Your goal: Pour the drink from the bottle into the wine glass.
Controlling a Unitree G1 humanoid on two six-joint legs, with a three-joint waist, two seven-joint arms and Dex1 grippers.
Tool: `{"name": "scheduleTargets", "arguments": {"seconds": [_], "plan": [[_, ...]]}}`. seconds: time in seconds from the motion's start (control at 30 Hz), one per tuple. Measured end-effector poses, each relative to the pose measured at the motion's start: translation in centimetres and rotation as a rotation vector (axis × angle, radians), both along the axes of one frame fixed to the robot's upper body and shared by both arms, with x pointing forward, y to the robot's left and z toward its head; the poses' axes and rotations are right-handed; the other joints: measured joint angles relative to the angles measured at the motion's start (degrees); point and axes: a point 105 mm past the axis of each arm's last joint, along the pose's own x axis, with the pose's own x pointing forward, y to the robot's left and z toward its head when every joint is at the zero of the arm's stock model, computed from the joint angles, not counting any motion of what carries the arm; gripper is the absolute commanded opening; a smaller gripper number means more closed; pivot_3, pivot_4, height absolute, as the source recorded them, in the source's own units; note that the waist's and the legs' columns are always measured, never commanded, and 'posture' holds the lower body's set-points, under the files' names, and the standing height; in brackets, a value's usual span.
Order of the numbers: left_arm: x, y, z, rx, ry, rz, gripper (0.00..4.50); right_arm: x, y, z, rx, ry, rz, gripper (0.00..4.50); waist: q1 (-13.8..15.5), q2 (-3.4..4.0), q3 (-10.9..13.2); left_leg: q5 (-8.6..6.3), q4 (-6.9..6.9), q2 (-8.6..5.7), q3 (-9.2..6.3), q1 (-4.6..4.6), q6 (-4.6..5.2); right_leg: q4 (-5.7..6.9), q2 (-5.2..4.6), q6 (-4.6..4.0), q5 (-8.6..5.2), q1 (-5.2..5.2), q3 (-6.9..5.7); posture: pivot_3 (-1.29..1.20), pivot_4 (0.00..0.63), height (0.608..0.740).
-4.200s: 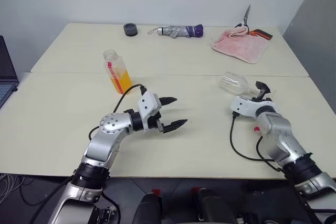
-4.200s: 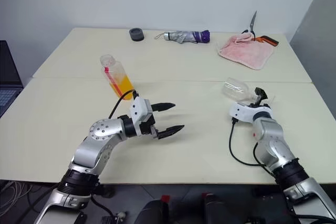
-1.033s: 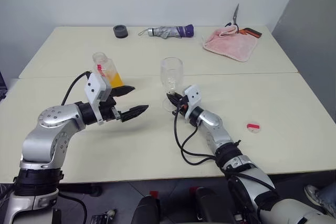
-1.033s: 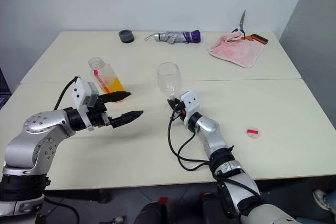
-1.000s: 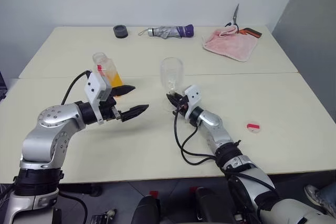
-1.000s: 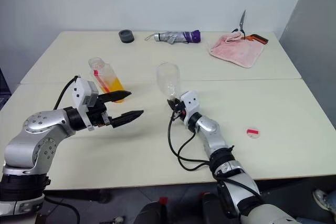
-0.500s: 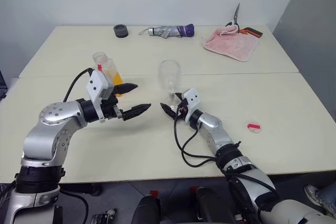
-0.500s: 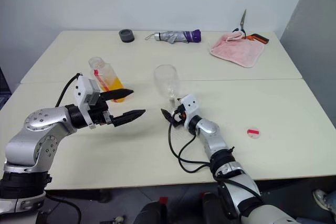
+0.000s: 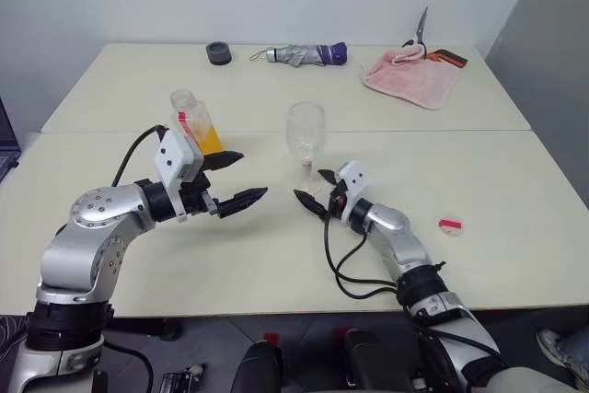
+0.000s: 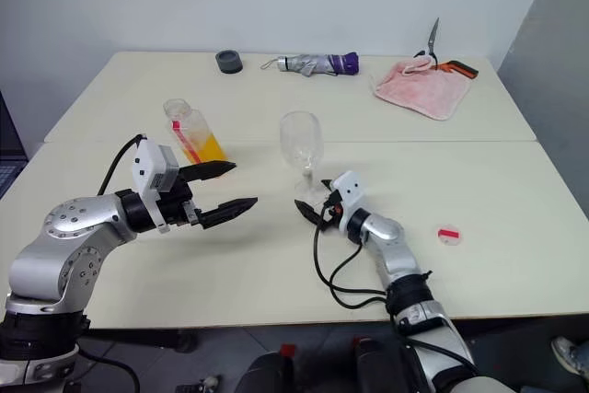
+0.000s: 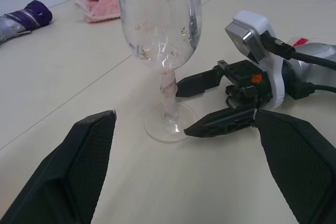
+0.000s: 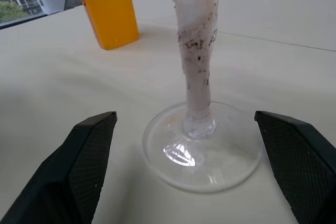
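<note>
Standing upright, wine glass (image 9: 306,140) (empty), right gripper (image 9: 316,189) jaws open beside its foot, left gripper (image 9: 231,179) jaws open.

Wine glass (image 9: 305,140) upright mid-table (image 9: 515,255), bottle (image 9: 195,122) to its left, umbrella (image 9: 301,53) – towel (image 9: 410,80) behind.

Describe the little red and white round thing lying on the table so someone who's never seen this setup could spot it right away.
Start at the near table and find the upright wine glass at its middle, with the open right gripper at its foot. Past that arm, toward the table's right edge, a small flat disc lies alone. Its white rim and red centre set it apart.
</note>
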Motion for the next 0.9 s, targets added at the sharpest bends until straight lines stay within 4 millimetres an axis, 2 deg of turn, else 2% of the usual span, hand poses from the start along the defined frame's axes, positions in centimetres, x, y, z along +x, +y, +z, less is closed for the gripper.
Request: {"name": "scheduleTargets", "arguments": {"seconds": [0.2, 0.43, 0.8, 0.9], "plan": [[-0.4, 0.1, -0.4, -0.026, 0.009, 0.026, 4.5, -1.2, -1.8, -0.3, -0.023, 0.033, 0.015, 4.49, 0.29, 0.0, 0.0, 0.0, 0.01, -0.02, 0.01, 0.0, 0.0, -0.02, 0.02, 0.01, 0.0, 0.0, -0.01, 0.0, 0.15, 0.74], [-0.4, 0.9, 0.0, -0.073, -0.017, 0.09, 4.5, -3.0, -3.7, -0.5, -0.087, 0.03, 0.026, 4.49, 0.99, -0.01, 0.0, 0.0, 0.01, -0.02, 0.04, -0.01, 0.0, -0.04, 0.05, 0.01, -0.01, 0.0, 0.0, 0.0, 0.15, 0.74], [-0.6, 0.8, 1.0, -0.137, -0.061, 0.131, 4.5, -6.2, -4.6, 0.6, -0.189, -0.032, 0.125, 4.49, 1.08, -0.03, 0.01, 0.0, 0.01, -0.05, 0.04, -0.01, 0.0, -0.06, 0.07, 0.02, -0.01, 0.0, 0.0, 0.0, 0.15, 0.74], [-0.9, 1.1, 0.1, -0.127, -0.045, 0.168, 4.5, -7.3, -4.8, 1.2, -0.209, -0.051, 0.162, 4.49, 1.02, -0.02, 0.01, 0.0, -0.01, -0.03, 0.08, 0.01, 0.0, -0.07, 0.06, 0.02, -0.02, 0.0, 0.06, 0.0, 0.15, 0.74]]}}
